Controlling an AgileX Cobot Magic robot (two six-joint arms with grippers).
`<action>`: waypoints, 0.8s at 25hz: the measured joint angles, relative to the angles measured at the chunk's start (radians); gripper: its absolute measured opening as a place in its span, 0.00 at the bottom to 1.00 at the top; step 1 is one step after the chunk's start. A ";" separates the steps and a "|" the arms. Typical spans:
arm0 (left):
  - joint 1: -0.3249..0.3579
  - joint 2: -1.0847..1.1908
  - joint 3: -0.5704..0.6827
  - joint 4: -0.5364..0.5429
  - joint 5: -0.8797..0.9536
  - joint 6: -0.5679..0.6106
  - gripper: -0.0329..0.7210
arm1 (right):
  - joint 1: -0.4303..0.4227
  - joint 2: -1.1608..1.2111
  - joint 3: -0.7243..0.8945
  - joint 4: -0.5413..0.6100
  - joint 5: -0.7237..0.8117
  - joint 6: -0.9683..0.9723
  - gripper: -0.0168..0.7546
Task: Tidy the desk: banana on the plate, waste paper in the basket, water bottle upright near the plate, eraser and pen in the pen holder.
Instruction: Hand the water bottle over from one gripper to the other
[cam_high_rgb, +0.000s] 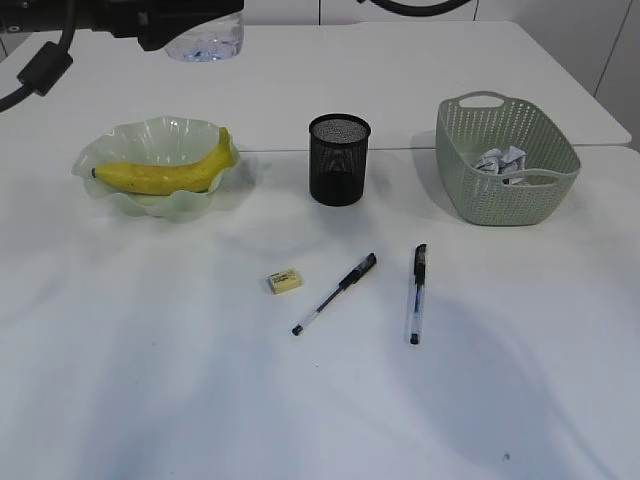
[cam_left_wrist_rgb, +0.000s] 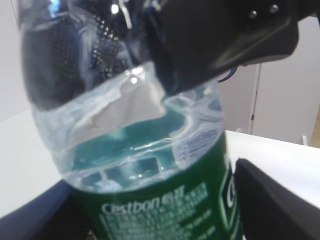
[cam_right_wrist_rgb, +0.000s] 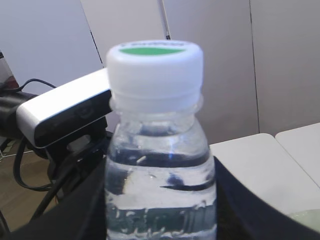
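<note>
Two pens (cam_high_rgb: 336, 293), one eraser (cam_high_rgb: 284, 281), one banana (cam_high_rgb: 165, 175)

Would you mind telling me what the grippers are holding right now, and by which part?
Only the right gripper grips the water bottle, just below the neck; the left gripper is still open around the body near the green label.

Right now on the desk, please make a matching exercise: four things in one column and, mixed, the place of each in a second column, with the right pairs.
Things:
1. banana
2. crumpled waste paper
3. yellow eraser
4. black mesh pen holder

Places:
A. lying on the bare table beside a pen
B. inside the green basket
C. on the pale green wavy plate
D. standing between the plate and the basket

Pairs: 1-C, 2-B, 3-A, 4-D
</note>
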 joint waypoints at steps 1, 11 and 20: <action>0.000 0.000 0.000 0.000 0.000 0.000 0.83 | 0.000 0.000 0.000 0.000 0.000 0.000 0.48; -0.002 0.000 -0.025 0.018 -0.011 -0.004 0.81 | 0.013 0.000 0.000 0.002 -0.018 0.001 0.48; -0.004 0.001 -0.036 0.026 -0.036 -0.008 0.82 | 0.016 -0.001 -0.003 -0.013 -0.027 0.001 0.48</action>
